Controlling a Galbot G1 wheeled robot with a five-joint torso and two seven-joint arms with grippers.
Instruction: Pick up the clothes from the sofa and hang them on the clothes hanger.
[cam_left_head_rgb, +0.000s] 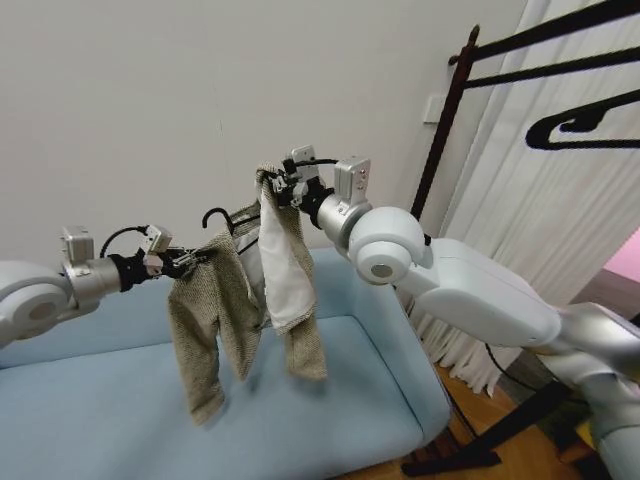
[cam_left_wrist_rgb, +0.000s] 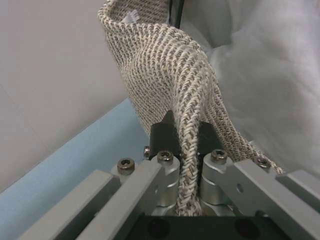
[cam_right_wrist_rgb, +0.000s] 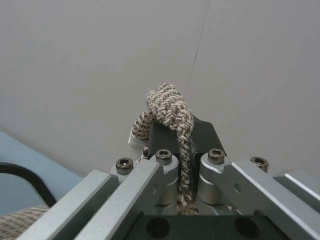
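A beige knitted garment with a white lining hangs in the air above the light blue sofa, still on a black hanger. My left gripper is shut on one shoulder of the knit, at the left. My right gripper is shut on the other shoulder, held higher, near the middle. The dark clothes rack stands at the right, with an empty black hanger on its rail.
A white wall rises behind the sofa. White curtains hang behind the rack at the right. The rack's dark feet rest on the wooden floor beside the sofa's right end.
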